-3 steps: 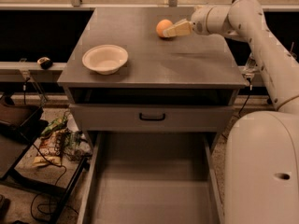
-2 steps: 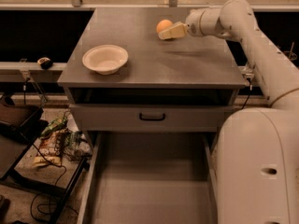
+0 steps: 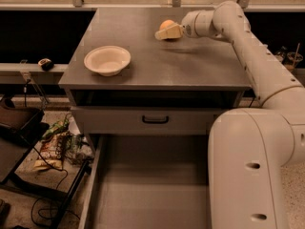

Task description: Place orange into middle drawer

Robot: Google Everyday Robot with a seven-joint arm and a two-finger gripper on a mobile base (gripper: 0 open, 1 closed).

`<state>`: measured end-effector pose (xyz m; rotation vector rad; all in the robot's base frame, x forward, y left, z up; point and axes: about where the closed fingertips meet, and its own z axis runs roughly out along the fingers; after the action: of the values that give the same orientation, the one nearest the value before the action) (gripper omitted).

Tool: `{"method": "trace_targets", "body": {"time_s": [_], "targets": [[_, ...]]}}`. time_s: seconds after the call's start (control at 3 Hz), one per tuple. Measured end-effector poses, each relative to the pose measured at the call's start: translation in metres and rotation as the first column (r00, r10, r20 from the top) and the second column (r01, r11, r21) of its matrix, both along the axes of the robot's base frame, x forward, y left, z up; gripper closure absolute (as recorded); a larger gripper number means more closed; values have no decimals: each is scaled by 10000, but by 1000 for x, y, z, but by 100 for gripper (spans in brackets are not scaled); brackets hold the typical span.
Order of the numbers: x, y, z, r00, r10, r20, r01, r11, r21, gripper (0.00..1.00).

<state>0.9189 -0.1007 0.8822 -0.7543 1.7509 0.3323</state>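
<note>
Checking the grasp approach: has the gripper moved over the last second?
Yes. The gripper has shifted left across the cabinet top, toward the white bowl, and is now at the orange.

The arm (image 3: 259, 68) reaches far forward, its gripper (image 3: 163, 33) pointing left.

Illumination is dim and warm, with a yellow-brown cast. The cabinet top (image 3: 190, 68) takes even light from above. The gripper (image 3: 164, 34), upper centre of the frame by the orange (image 3: 167, 24), throws a soft shadow lower right of itself. The recess (image 3: 157, 98) below the top is near black (detail lost).
</note>
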Motion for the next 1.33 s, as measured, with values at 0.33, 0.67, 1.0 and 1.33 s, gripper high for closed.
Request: {"method": "trace_targets", "body": {"time_s": [0.33,0.67,1.0,1.33], "targets": [[13,7,-10,9995,-320,-75,322,9992,246,0],[19,12,-18,9987,-469,-175,474,9985,288,19],[23,16,-26,9979,-545,-352,558,9978,347,42],[23,16,-26,9979,-546,-354,558,9978,348,65]]}}
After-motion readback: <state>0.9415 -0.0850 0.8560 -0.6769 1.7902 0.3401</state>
